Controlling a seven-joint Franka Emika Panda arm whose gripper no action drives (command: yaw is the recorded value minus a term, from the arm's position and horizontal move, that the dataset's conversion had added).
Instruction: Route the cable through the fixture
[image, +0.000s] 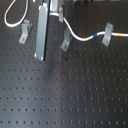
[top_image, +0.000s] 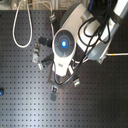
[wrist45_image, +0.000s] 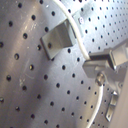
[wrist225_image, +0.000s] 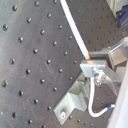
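We hold the cable (wrist225_image: 75, 37) clamped in our gripper (wrist225_image: 92, 67) just above the perforated surface (image: 75, 95). A bracket (wrist225_image: 75, 102) sits just beside and below the gripper in the second wrist view. The cable's long axis runs onward through the far bracket (image: 106, 35) at the first exterior view's right.

3 brackets are standing in a row on the bench (image: 75, 95) in the first exterior view, with the cable (image: 80, 36) running between the middle bracket (image: 65, 41) and the right bracket (image: 106, 36).
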